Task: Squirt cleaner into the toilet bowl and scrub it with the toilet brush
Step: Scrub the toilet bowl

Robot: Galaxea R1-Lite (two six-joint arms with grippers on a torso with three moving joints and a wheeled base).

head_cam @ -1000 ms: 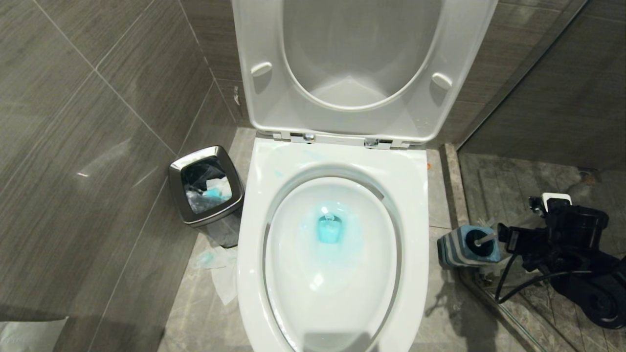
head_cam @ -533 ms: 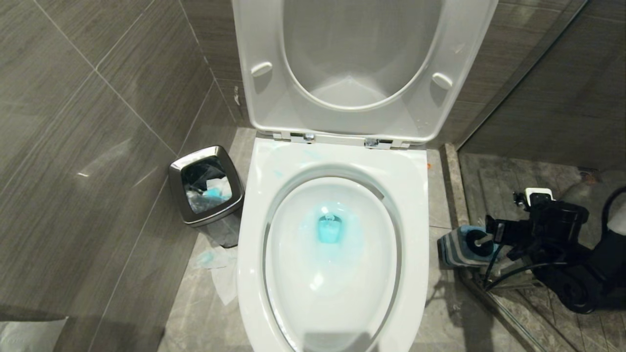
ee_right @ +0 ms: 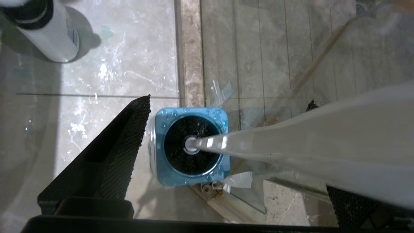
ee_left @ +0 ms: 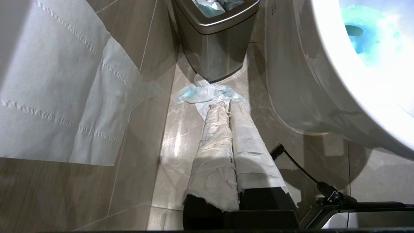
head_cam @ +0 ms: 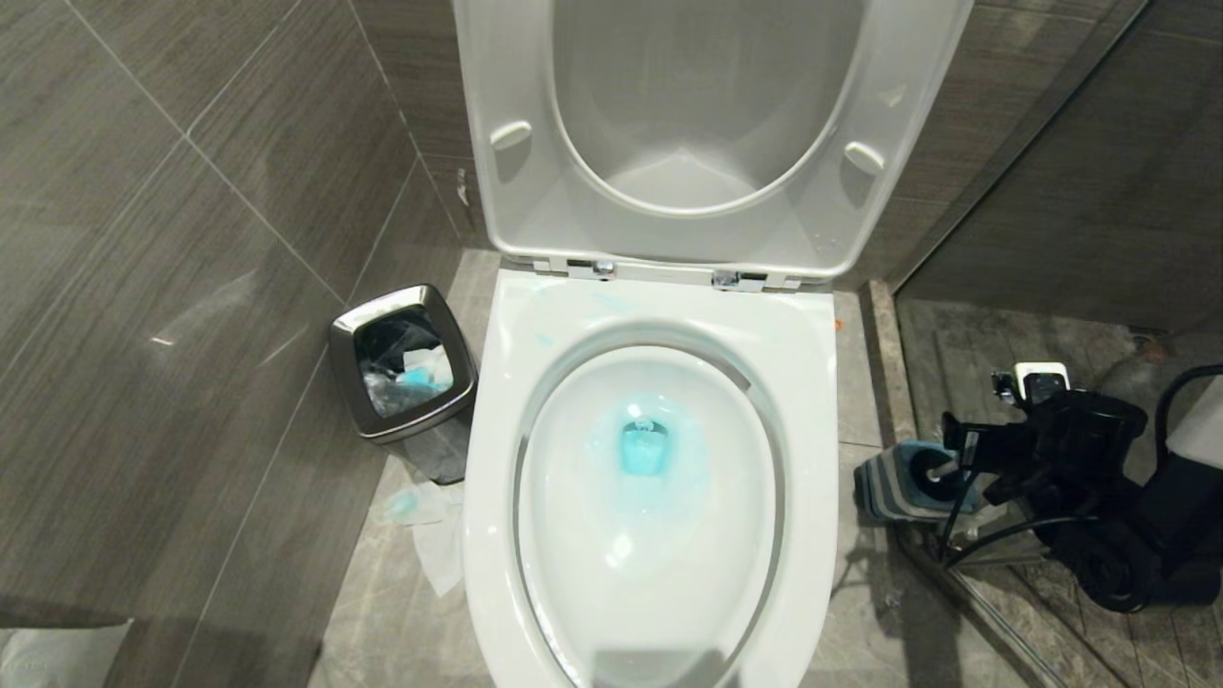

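The toilet bowl (head_cam: 812, 334) stands with seat and lid raised. Turquoise cleaner (head_cam: 645, 444) tints the water at its bottom, also visible in the left wrist view (ee_left: 365, 35). The toilet brush (head_cam: 941, 470) stands in its blue-and-grey holder (head_cam: 898, 487) on the floor to the right of the bowl. My right gripper (head_cam: 960, 449) hovers over that holder, open. In its wrist view the white handle (ee_right: 291, 142) runs between the spread fingers (ee_right: 116, 152), and the black bristles (ee_right: 181, 155) sit in the holder (ee_right: 161, 174). My left gripper (ee_left: 228, 105), wrapped in white paper, is shut and empty above the floor.
A steel waste bin (head_cam: 401, 363) stands left of the bowl with stained paper (head_cam: 425, 526) on the floor beside it. A glass partition (head_cam: 1051, 287) runs right behind the holder. A white bottle (ee_right: 48, 32) stands on the floor nearby. A toilet-paper sheet (ee_left: 58, 90) hangs by the left arm.
My right gripper has moved left and up in the head view, closing on the holder, and its open fingers now straddle the brush handle. The left arm, the brush and the bowl are unchanged.
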